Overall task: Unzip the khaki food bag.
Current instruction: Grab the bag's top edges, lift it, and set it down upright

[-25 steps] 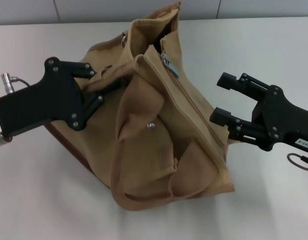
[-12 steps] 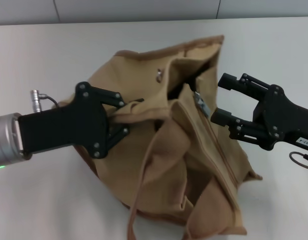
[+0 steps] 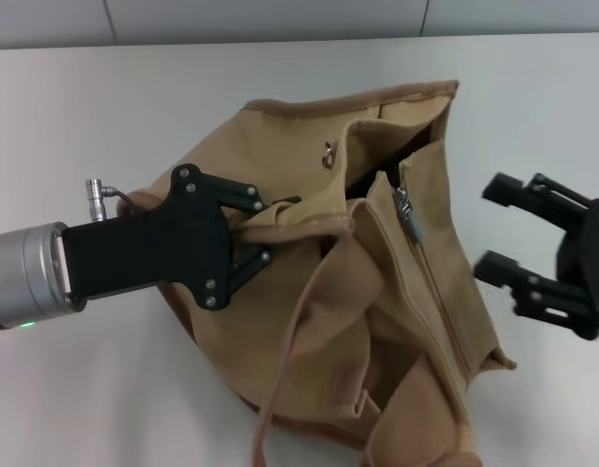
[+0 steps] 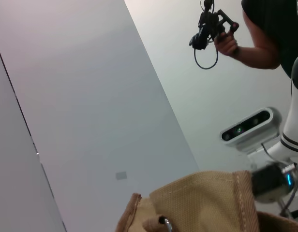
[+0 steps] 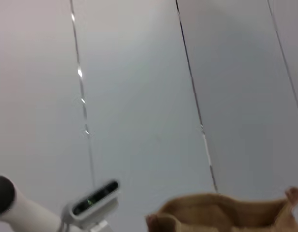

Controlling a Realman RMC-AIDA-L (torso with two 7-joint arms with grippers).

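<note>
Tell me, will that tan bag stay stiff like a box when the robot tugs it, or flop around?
Probably flop. The bag is creased and slumped on the table, so its cloth looks soft. Where the left end effector grips it, the fabric bunches, so a tug would likely drag and fold it. The right end effector hangs open, beside it.

Left claw (image 3: 265,232): flat matte-black plates, angular, silver screw heads at the corners, on a black block. Behind it a brushed silver cylindrical wrist (image 3: 22,282) with a small green light and a silver plug with thin grey cable (image 3: 103,192). Right claw (image 3: 502,226): same black build, two chunky black fingers (image 3: 509,272), small screws.
</note>
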